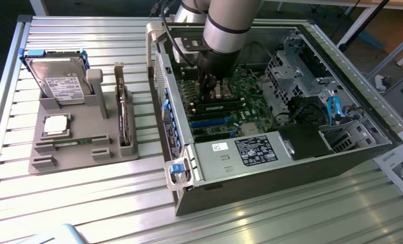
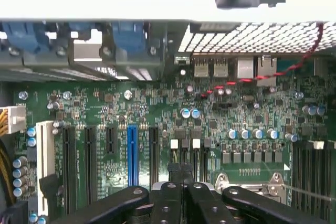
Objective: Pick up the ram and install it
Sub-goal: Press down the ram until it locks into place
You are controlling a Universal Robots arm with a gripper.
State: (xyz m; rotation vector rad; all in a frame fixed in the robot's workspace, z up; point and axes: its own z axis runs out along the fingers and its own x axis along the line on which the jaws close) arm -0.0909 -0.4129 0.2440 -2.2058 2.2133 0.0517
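hard drive (image 1: pixel 64 86) label: white, print too small to read
power supply (image 1: pixel 255 150) sticker: black with white print, lower centre of the exterior view, not readable
small white sticker (image 1: pixel 219 147): not readable
motherboard (image 2: pixel 157 124) markings: none can be read

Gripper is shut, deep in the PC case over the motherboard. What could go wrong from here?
1. The gripper sits shut, close above the motherboard. A small drift could clip the upright capacitors nearby.
2. The arm reaches down near the case wall. A sideways move might strike it.
3. A loose red wire runs across the board by the ports and could snag.
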